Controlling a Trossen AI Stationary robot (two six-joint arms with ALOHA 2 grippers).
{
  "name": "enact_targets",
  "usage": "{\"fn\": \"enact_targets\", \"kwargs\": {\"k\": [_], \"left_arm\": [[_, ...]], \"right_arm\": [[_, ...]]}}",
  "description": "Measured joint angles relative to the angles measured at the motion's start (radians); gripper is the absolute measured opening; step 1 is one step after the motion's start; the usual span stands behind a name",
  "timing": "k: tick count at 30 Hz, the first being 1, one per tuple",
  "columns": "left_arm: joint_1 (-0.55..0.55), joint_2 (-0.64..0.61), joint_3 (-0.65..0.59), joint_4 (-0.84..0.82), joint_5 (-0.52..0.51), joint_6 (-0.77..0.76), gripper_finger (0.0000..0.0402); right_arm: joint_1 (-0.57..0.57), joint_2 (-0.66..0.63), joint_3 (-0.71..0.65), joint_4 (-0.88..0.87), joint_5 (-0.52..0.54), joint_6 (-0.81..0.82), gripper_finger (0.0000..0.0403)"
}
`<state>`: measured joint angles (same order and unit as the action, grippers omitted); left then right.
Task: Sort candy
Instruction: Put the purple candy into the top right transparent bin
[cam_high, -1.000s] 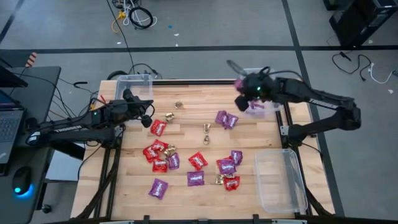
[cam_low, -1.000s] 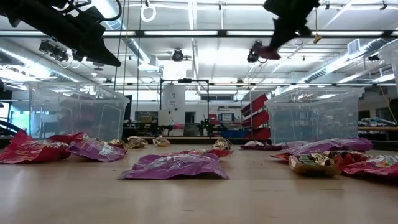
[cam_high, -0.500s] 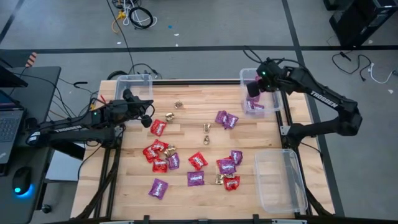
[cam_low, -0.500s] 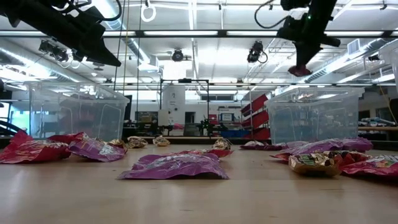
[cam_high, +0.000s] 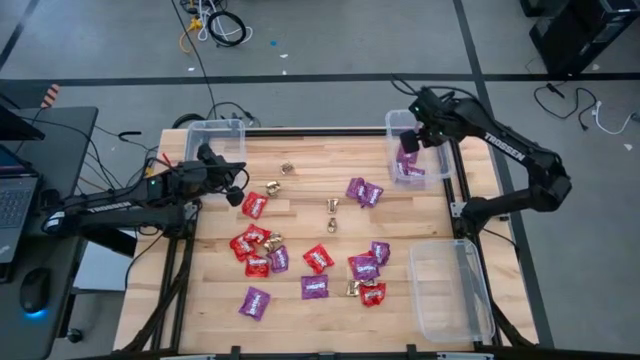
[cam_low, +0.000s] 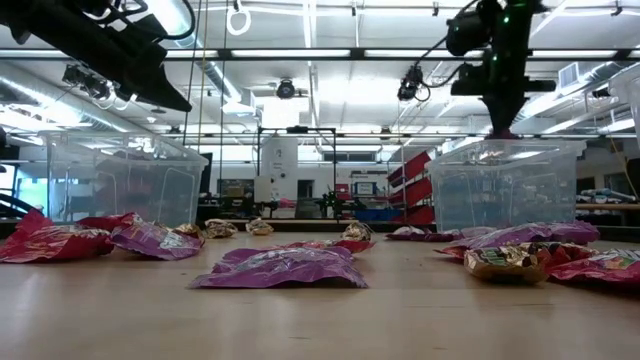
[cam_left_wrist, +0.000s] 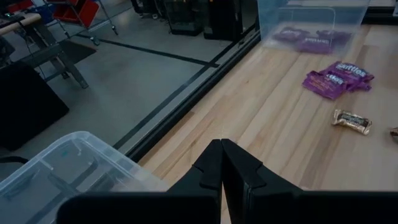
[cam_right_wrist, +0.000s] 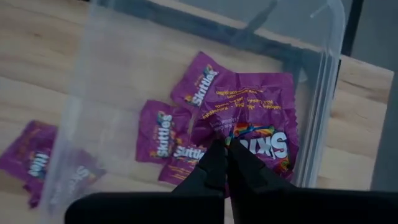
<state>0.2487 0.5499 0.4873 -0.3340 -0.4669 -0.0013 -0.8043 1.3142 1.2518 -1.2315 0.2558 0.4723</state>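
Red, purple and gold candy (cam_high: 300, 255) lies scattered over the wooden table. My right gripper (cam_high: 408, 143) hangs over the clear far-right bin (cam_high: 445, 150), pointing steeply down and shut on a purple packet (cam_right_wrist: 255, 112). More purple packets (cam_right_wrist: 165, 134) lie on the bin's floor below it. In the low view that gripper (cam_low: 500, 125) stands just above the bin's rim (cam_low: 505, 145). My left gripper (cam_high: 237, 180) is shut on nothing beside the far-left bin (cam_high: 215, 135), raised off the table; in the left wrist view its fingertips (cam_left_wrist: 221, 146) meet. My right gripper pinches the purple packet between its two fingertips at the packet's edge (cam_right_wrist: 231, 134). The fingers come from above, pointing steeply down. The packet is lifted clear, over the bin's inside and above the packets lying there.
A third clear bin (cam_high: 450, 290) lies at the near right corner. Two purple packets (cam_high: 364, 191) and a gold piece (cam_high: 331, 207) lie mid-table toward the far side. Most of the other sweets lie in the near half. A desk with a laptop (cam_high: 15, 190) stands left of the table.
My right gripper has carried the purple packet toward the table's right edge, from the bin's left side to above its inside. It has sunk a little and tipped from slanting to pointing steeply down. It has stayed shut on the packet.
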Motion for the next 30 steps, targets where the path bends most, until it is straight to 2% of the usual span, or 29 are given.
{"fn": "enact_targets", "kwargs": {"k": [19, 30], "left_arm": [[0.0, 0.0, 0.0, -0.001, 0.0, 0.0, 0.0009], [0.0, 0.0, 0.0, -0.002, 0.0, 0.0, 0.0009]], "right_arm": [[-0.044, 0.218, 0.0, 0.014, -0.023, -0.085, 0.0], [-0.044, 0.285, -0.001, 0.028, -0.023, -0.11, 0.0]]}}
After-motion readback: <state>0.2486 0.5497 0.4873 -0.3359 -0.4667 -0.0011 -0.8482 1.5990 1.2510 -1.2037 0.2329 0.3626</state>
